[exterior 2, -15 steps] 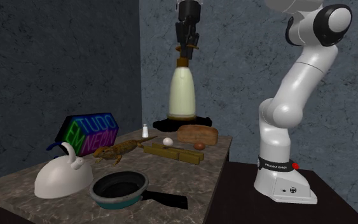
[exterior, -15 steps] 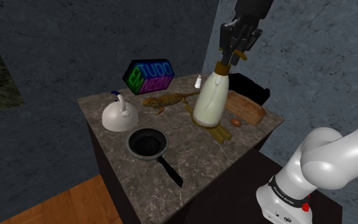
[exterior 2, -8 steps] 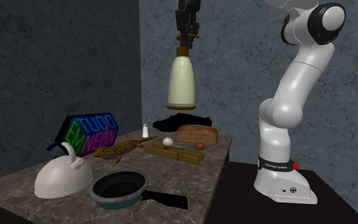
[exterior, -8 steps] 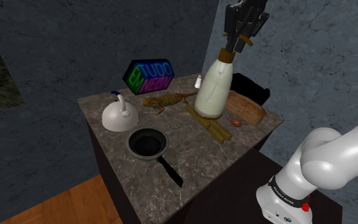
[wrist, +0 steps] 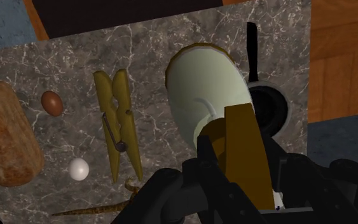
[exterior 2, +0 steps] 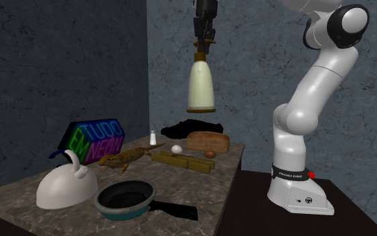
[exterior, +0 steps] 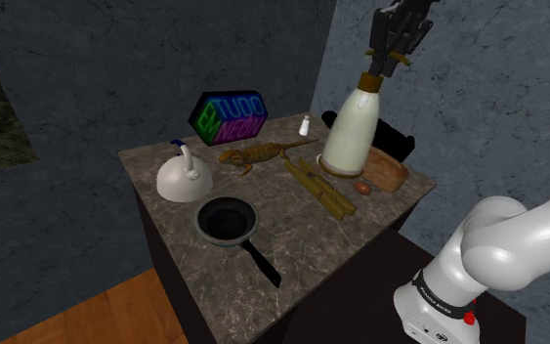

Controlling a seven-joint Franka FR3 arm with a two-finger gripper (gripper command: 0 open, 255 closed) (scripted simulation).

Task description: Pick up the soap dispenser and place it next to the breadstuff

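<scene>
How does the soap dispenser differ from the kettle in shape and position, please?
The soap dispenser is tall and narrow, cream with a brown pump; the kettle is squat, domed and white. The soap dispenser hangs in the air, clasped at its pump by the gripper; the kettle rests on the table. Both are pale with rounded bodies.

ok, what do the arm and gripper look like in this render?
Glossy white arm built of rounded segments, with dark joints between them. Low on the arm, a black band with white lettering and a small red button sit just above the white base. The two-finger gripper is all black.
</scene>
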